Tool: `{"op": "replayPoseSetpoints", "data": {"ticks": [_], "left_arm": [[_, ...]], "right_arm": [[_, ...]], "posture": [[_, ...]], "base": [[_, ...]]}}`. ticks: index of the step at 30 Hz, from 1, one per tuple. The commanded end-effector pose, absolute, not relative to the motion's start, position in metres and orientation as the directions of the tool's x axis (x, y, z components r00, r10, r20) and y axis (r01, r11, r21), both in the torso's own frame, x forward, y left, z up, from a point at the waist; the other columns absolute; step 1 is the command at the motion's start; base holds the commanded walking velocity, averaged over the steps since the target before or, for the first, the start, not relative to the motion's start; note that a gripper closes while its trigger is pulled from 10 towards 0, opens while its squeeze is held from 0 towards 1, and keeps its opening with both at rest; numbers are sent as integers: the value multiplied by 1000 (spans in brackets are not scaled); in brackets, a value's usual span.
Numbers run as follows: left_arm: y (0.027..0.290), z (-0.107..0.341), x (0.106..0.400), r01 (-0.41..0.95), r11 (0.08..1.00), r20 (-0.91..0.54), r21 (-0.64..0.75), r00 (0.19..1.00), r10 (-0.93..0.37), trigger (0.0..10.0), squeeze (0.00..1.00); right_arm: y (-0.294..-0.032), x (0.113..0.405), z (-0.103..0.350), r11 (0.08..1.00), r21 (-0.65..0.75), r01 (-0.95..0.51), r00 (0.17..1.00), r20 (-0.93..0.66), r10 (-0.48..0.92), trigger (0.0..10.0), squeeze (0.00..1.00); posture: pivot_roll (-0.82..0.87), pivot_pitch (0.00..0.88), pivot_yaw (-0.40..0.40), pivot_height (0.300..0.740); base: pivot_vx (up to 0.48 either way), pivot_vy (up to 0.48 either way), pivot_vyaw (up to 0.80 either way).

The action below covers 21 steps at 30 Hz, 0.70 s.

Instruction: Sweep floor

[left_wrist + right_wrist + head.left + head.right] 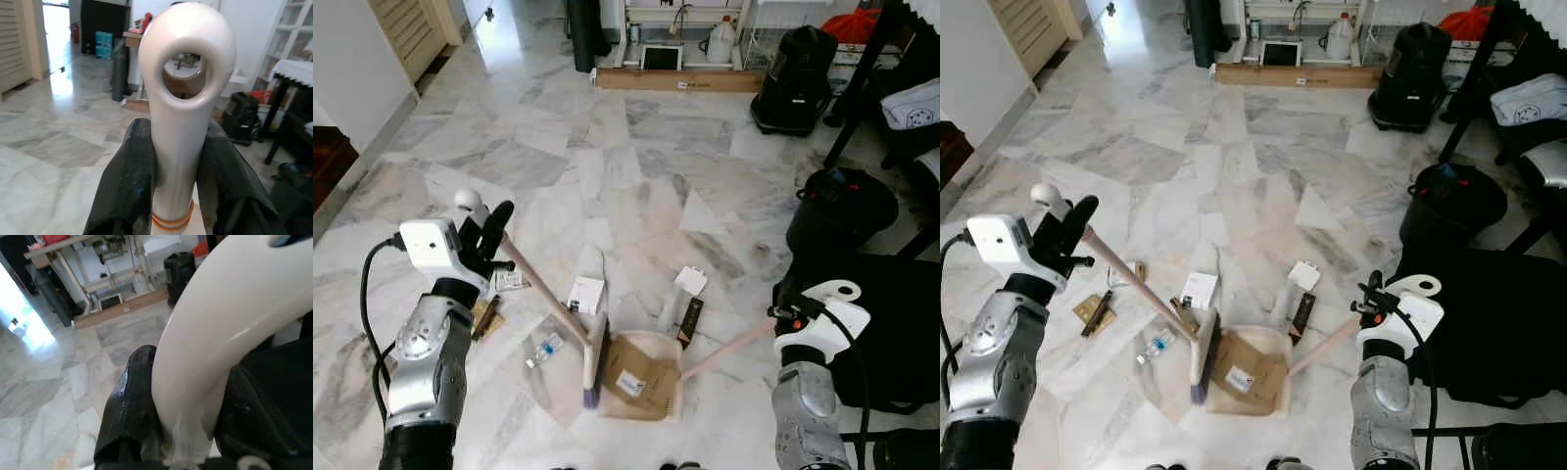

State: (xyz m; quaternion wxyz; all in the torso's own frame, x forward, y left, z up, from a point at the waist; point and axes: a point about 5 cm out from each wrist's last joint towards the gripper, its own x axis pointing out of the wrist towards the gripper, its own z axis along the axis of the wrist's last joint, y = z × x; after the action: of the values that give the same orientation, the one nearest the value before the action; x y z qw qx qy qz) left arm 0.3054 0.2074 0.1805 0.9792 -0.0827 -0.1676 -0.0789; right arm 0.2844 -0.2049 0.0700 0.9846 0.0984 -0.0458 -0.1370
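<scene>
Left eye view: left gripper (481,238), at nine o'clock, clamps the broom (594,364) handle; right gripper (781,315), at four o'clock, clamps the dustpan (641,377) handle. Bristles meet the pan at six o'clock. Scraps (586,295) lie at eight o'clock; short, low strokes toward a steady pan should work best.

You are looking down on a marble floor (636,166) of grey and white slabs, with bright light gleaming off it at the far left beside a louvred wooden door (411,29). Along the far wall a long cardboard box (677,80) is lying at the foot of white shelving (677,12), and a black vacuum cleaner (795,80) is standing just beside it. On the right, dark table legs (862,78) are slanting down.
</scene>
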Motion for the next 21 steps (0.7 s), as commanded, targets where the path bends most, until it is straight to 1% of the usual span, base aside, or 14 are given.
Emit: {"op": "replayPoseSetpoints", "data": {"ticks": [1, 11, 13, 14, 16, 21], "left_arm": [[204, 195, 306, 252, 947, 394, -197, 905, -159, 10000, 0], [205, 213, 308, 256, 946, 447, -196, 882, -147, 10000, 0], [208, 234, 307, 216, 967, 510, -135, 852, -119, 10000, 0], [208, 234, 307, 216, 967, 510, -135, 852, -119, 10000, 0], [207, 253, 305, 197, 975, 567, -102, 817, -106, 10000, 0], [203, 276, 303, 175, 984, 627, -23, 769, -122, 10000, 0]], "right_arm": [[-200, 288, 82, 942, 243, 232, 959, 105, -264, 10000, 0], [-195, 295, 99, 944, 267, 196, 962, 135, -238, 10000, 0], [-193, 294, 107, 948, 264, 178, 960, 165, -226, 10000, 0], [-193, 294, 107, 948, 264, 178, 960, 165, -226, 10000, 0], [-192, 294, 115, 948, 268, 169, 956, 188, -224, 10000, 0], [-190, 293, 129, 951, 265, 158, 949, 226, -220, 10000, 0]], "posture": [[-49, 94, 46, 740], [-43, 72, 49, 740], [-42, 64, 49, 740], [-42, 64, 49, 740], [-42, 61, 51, 740], [-44, 45, 49, 740]], "base": [[0, 0, 0], [0, 0, 0], [0, 0, 0], [0, 0, 0], [0, 0, 0], [0, 0, 0]]}}
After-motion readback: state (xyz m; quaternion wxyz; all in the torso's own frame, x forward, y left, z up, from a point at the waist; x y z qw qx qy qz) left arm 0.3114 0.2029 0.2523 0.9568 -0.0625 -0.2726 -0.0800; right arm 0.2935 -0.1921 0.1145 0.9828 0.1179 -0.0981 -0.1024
